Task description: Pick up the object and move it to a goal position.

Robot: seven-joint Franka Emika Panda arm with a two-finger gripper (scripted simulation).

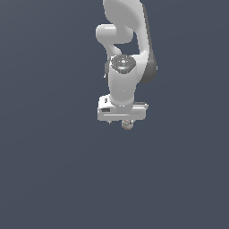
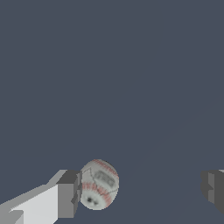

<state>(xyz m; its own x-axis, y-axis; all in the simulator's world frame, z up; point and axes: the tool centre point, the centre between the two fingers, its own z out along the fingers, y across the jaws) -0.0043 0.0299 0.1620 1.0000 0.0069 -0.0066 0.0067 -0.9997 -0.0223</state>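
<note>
Beside one finger (image 2: 68, 194) — round, red-stitched ball (image 2: 99, 184).

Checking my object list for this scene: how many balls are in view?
1. The ball lies between the gripper's open fingers, touching one and apart from the other. In the exterior view it peeks out just beneath the gripper. Nothing suggests a hidden second.

All I see otherwise is a plain dark grey-blue surface (image 1: 53, 179), possibly the bench, unmarked throughout.
</note>
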